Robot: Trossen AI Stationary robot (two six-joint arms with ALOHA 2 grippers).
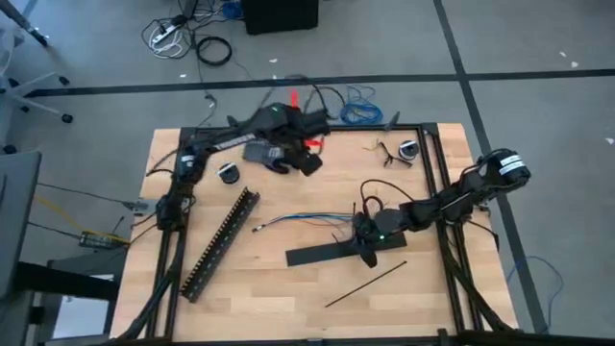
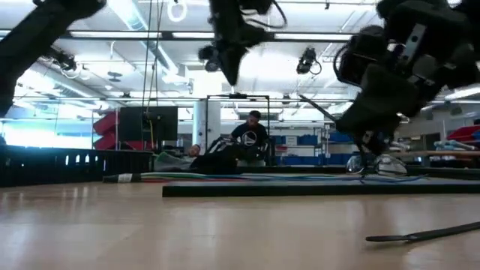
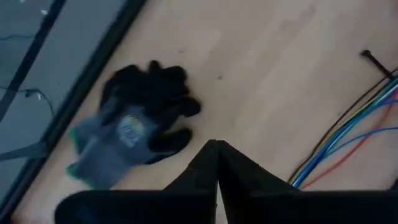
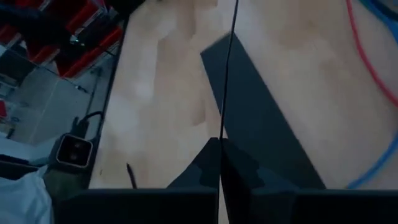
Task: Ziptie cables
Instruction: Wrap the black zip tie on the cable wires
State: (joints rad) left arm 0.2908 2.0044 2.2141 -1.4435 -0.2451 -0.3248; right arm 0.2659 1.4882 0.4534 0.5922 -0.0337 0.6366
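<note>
**Kid:** Where are the cables (image 1: 303, 219)?

**Helper:** In the middle of the table (image 1: 279, 288). They lie loose, and the ends fan apart. Nothing is tied around them yet.

**Kid:** What is the right gripper (image 1: 366, 242) doing?

**Helper:** It is low over the table, near one end of the cables, right by the flat black bar (image 1: 322, 254). In its own camera the two fingers (image 4: 205, 163) are pressed together, and a thin black strip comes straight out from between them. I think that is a ziptie (image 4: 227, 68), and the claw is clamped on it.

**Kid:** Are you sure?

**Helper:** Not all the way. From above the strip is too thin to see there, so I go by the wrist camera.

**Kid:** Is there another ziptie?

**Helper:** Yes. One ziptie (image 1: 365, 284) lies on the wood, closer to the front edge, apart from the cables. Nobody is touching it.

**Kid:** And the left gripper (image 1: 309, 163)?

**Helper:** It waits up at the back of the table, over a glove (image 3: 134, 124). Its fingers (image 3: 205, 163) are together with nothing in them.

**Kid:** So how much is done?

**Helper:** Just the start, I think. One ziptie looks picked up. It must go around the cables, through its own head, and be pulled tight. Then the second one too, maybe.
</note>
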